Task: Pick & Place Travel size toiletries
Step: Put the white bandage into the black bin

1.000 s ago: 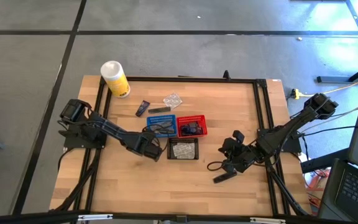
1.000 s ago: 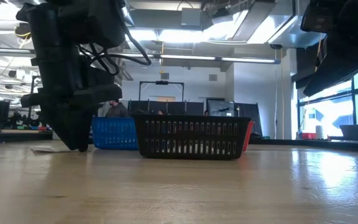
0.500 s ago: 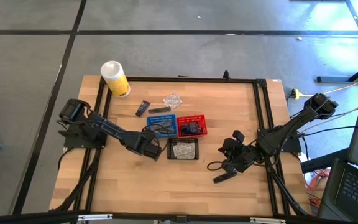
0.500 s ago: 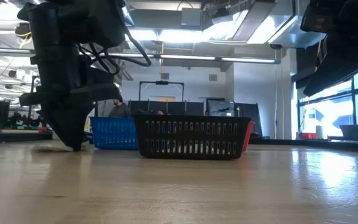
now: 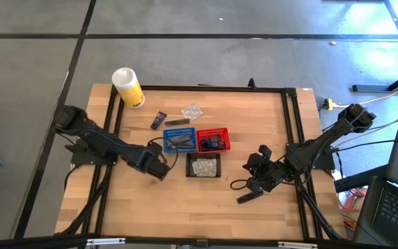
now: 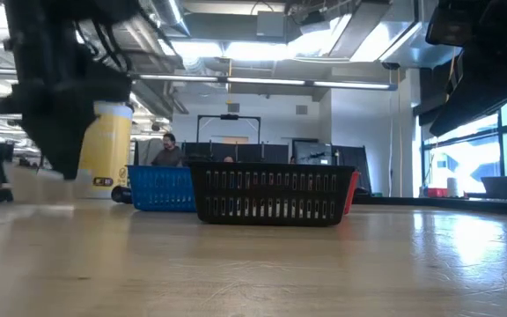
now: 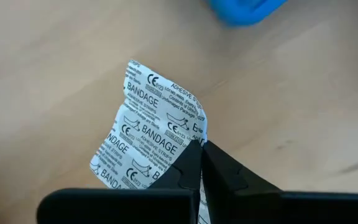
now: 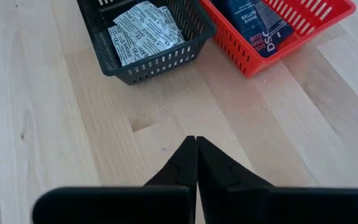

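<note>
Robotics lab: framed workbench (image 5: 254, 207), ceiling ducts (image 6: 324, 26).

Wooden table (image 5: 254, 117) light tan with visible grain, framed by black rails. Canister (image 5: 128, 87) at 11 o'clock: white top, yellow body. Three mesh baskets mid-table: blue basket (image 5: 179, 140), red basket (image 5: 213, 140) at its 3 o'clock, black basket (image 5: 204, 166) at 6 o'clock of the pair. Bandage packet (image 7: 151, 140) in left wrist view: white with repeated black "BANDAGE" print and CE marks. Same white printed packets (image 8: 143, 30) inside the black basket. Dark navy sachet (image 8: 255, 23) with white lettering in the red basket. Dark navy tube (image 5: 158, 120) at 11 o'clock of the blue basket. Both arms black. Floor grey with dark lines.
</note>
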Robot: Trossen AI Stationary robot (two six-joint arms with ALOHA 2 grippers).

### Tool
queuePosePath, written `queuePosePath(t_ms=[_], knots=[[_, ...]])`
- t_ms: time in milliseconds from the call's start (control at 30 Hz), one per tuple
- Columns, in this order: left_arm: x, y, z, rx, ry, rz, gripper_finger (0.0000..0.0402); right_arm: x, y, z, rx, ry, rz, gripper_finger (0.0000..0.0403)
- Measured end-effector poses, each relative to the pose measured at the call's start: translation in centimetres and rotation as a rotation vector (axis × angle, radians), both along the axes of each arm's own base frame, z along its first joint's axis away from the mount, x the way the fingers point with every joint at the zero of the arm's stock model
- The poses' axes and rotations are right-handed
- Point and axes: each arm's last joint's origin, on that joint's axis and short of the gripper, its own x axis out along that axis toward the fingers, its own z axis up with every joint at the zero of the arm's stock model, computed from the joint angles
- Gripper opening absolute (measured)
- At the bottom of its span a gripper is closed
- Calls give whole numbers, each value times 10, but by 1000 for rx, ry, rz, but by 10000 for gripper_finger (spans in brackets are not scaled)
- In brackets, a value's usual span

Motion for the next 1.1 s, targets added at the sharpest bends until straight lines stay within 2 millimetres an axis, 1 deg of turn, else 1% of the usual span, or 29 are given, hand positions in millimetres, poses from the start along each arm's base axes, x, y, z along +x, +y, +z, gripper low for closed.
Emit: queuePosePath(t_ms=[200, 400, 567, 733, 800, 900, 1000, 1100], knots=[[-8, -2, 29, 29, -187, -22, 2, 0, 0, 0, 2, -4, 2, 2], [-5, -8, 61, 31, -460, -167, 2, 1, 1, 1, 3, -9, 6, 4], [5, -13, 89, 59, -702, -333, 2, 1, 1, 1, 0, -10, 11, 3], [21, -13, 110, 113, -904, -515, 3, 1, 1, 1, 0, -12, 14, 3], [28, -12, 115, 144, -955, -599, 2, 1, 1, 1, 1, -14, 14, 2], [35, -9, 117, 207, -984, -740, 3, 1, 1, 1, 1, -14, 14, 4], [41, -7, 116, 302, -974, -936, 2, 1, 1, 1, -1, -13, 17, 4], [49, -5, 111, 436, -934, -1160, 3, 1, 1, 1, -4, -12, 20, 2]])
